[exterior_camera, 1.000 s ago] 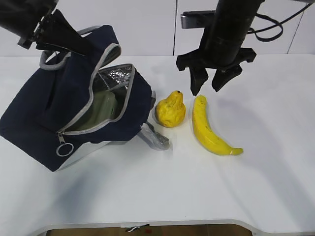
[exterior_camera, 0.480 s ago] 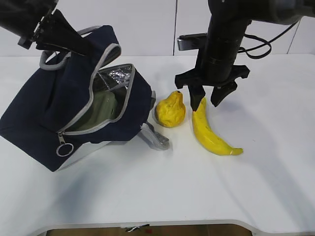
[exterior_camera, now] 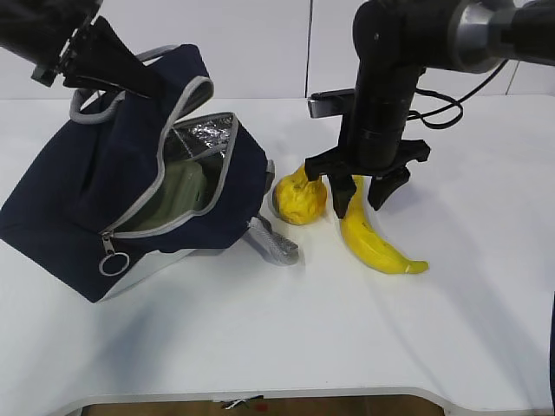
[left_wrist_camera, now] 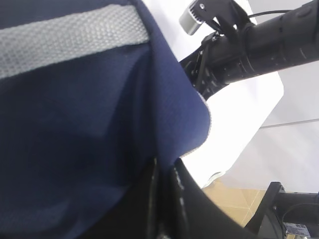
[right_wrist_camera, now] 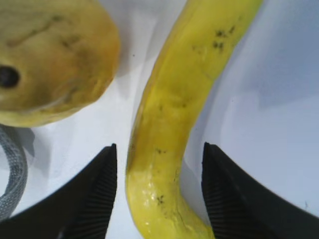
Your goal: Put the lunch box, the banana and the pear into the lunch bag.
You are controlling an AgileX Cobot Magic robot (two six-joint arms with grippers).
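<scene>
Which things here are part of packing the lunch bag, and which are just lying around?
Part of the job:
- lunch bag, held open
- lunch box, already inside the bag
- pear, on the table
- banana, between the right gripper fingers

Just lying about:
- nothing else lies on the white table

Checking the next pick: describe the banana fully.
The banana is yellow and curved, with small dark specks and smooth skin. It lies flat on the white table, to the right of the pear and apart from it. The open right hand straddles its upper end, one finger on each side, not yet closed on it.
</scene>
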